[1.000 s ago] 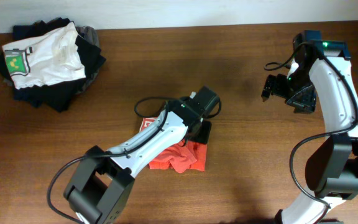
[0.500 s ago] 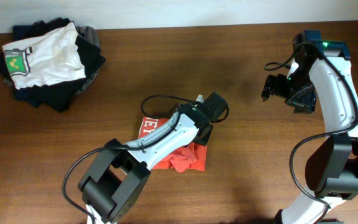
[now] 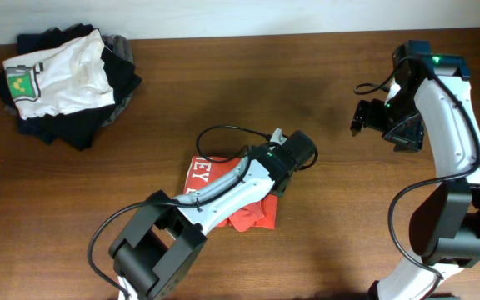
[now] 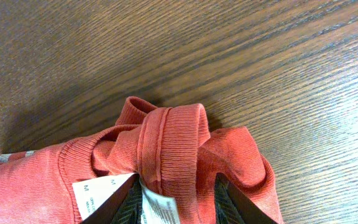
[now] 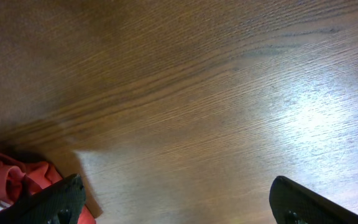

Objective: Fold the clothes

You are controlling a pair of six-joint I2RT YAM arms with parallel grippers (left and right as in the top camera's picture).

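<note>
The red-orange T-shirt lies bunched at the table's middle, its white lettering showing at its left, partly hidden under my left arm. My left gripper is at the shirt's right end. In the left wrist view it is closing on the ribbed collar of the T-shirt, with the white neck label beside the left finger. My right gripper hovers open and empty over bare table at the right. In the right wrist view it is wide open, and the shirt shows at lower left.
A pile stands at the back left: a white T-shirt with green-yellow print on black and grey garments. A black cable loops off my left arm above the shirt. The table's far edge runs along the top.
My left gripper has turned and is closing on the shirt's collar, uncovering more of the lettering. The right arm has not moved.
</note>
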